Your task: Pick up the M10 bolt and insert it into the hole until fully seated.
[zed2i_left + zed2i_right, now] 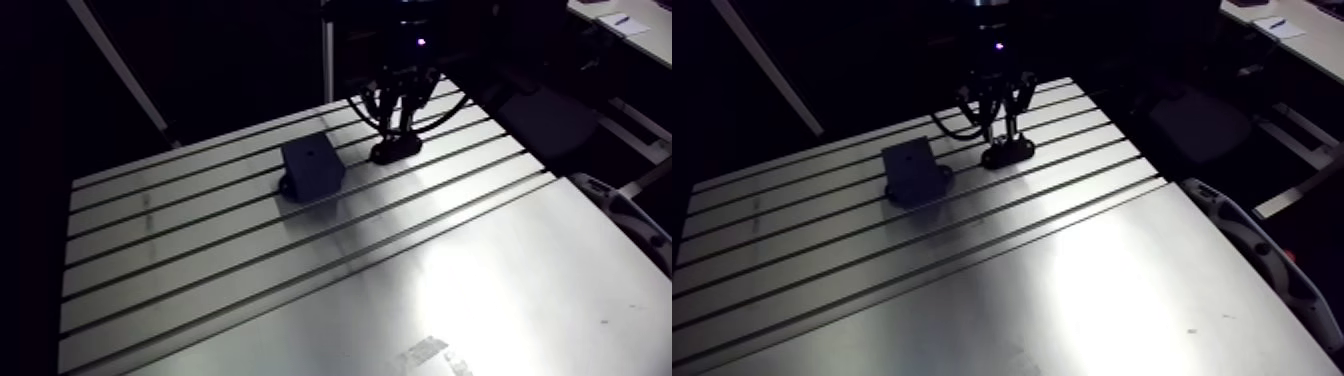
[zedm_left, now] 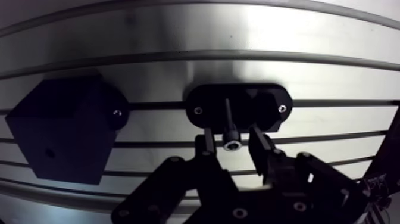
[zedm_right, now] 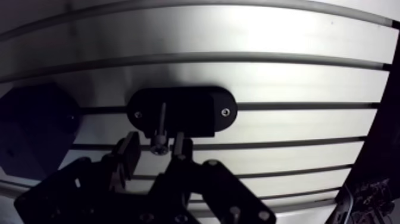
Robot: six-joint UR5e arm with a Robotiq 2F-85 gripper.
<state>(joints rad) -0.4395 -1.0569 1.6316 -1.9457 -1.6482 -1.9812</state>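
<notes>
Arm view: gripper [image 1: 397, 128] hangs low over a black oval holder [image 1: 396, 152] on the slotted surface [image 1: 420, 280]. A black block [image 1: 312, 167] sits just beside the holder, apart from it.

Wrist view: M10 bolt [image 2: 228, 126] stands in the oval holder, head towards the camera, between the two fingers [image 2: 206, 143]. Fingers spread, a gap each side of the bolt head, no contact seen. Small hole [image 2: 50, 154] in the block's upper face.

A lab workbench: slotted aluminium table [image 1: 450, 290] with a black block [image 1: 312, 167] screwed down.
</notes>
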